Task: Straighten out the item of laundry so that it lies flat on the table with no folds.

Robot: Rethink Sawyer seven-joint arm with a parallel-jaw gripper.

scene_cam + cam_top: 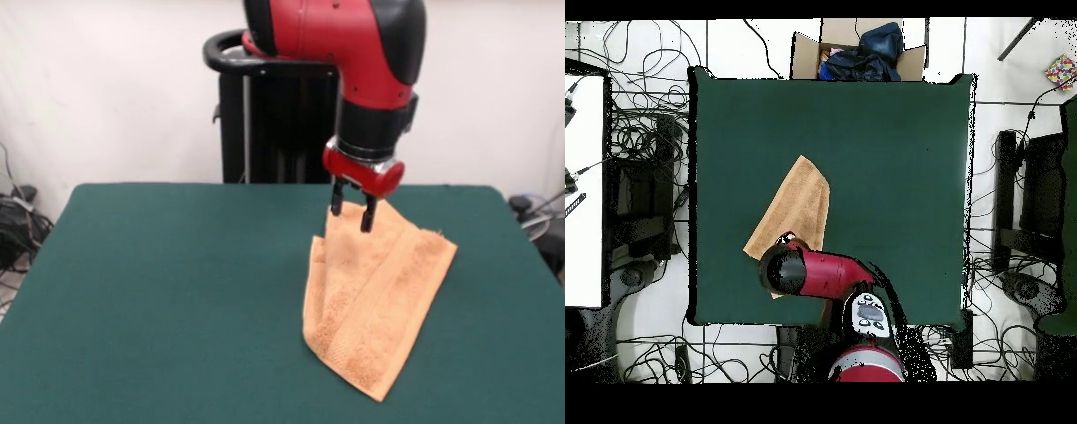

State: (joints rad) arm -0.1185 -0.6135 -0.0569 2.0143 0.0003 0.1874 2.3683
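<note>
The light orange towel (371, 309) lies on the right half of the dark green table (177, 291), narrowed by lengthwise folds. Its far end lies on the table below my gripper (351, 221). The gripper points straight down with its black fingers (336, 201) open above the towel. In the overhead view the towel (795, 210) runs diagonally on the table (895, 180), and the red arm (805, 272) hides its end nearest the robot along with the gripper.
The black pedestal (265, 115) stands behind the table's far edge. A cardboard box holding dark cloth (858, 52) sits beyond the table's opposite edge. Cables cover the floor (645, 140) around the table. Dark stands (1020, 200) flank the sides.
</note>
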